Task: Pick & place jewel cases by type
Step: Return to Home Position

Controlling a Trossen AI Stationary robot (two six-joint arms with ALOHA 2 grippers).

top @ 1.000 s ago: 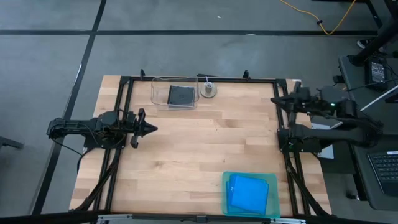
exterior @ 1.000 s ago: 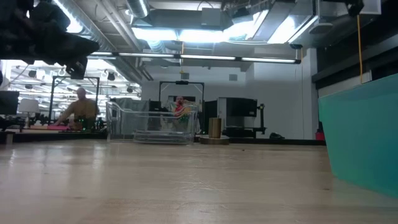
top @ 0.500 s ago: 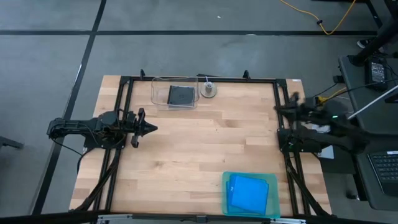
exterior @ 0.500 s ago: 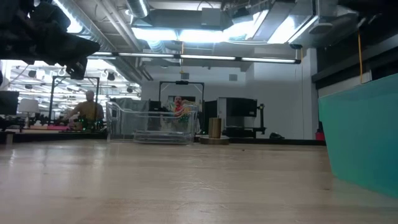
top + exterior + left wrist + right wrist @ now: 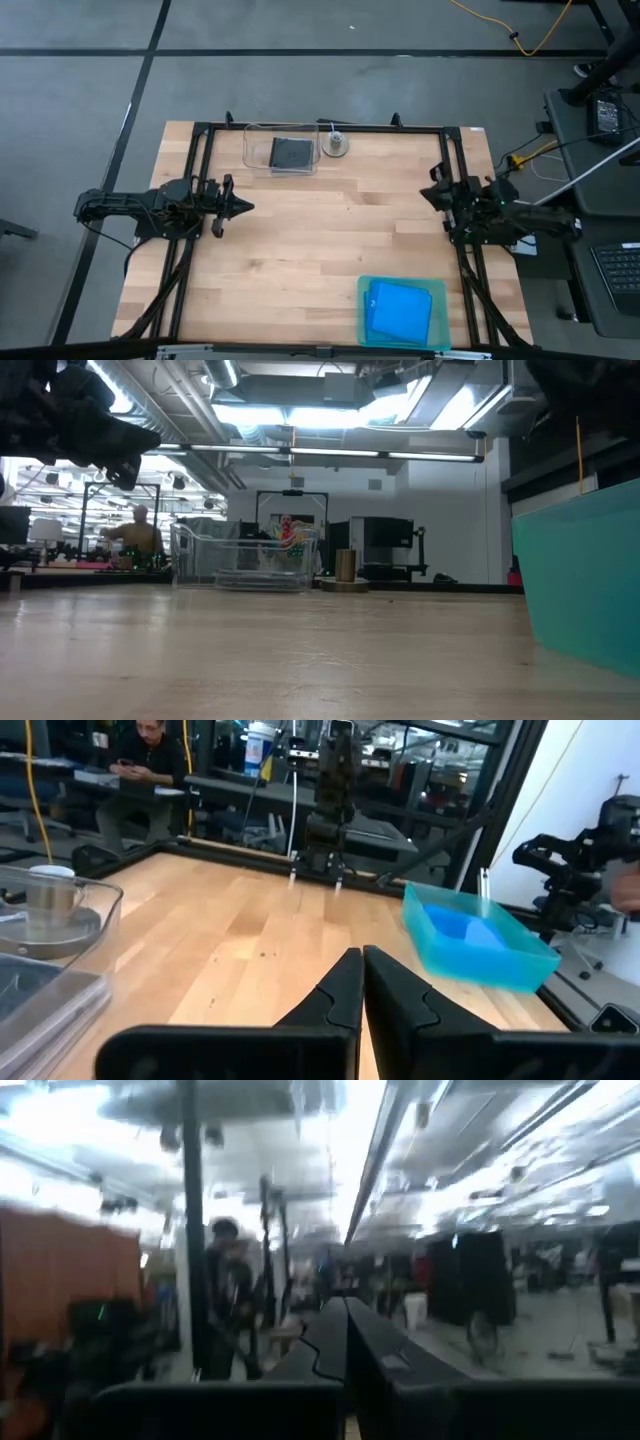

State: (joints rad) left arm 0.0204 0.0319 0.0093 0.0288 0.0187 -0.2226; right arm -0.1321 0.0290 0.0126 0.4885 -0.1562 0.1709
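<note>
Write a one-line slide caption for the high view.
Black cases in the tub, blue cases in the tray; left gripper and right gripper shut at opposite sides of the table.

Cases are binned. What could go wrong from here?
1. The teal tray sits right at the table's near edge, with the blue cases stacked askew; a knock might tip it off.
2. The right gripper, shut, is at the table's right edge close to a yellow cable; it could snag there.
The left gripper waits shut at the left edge.
</note>
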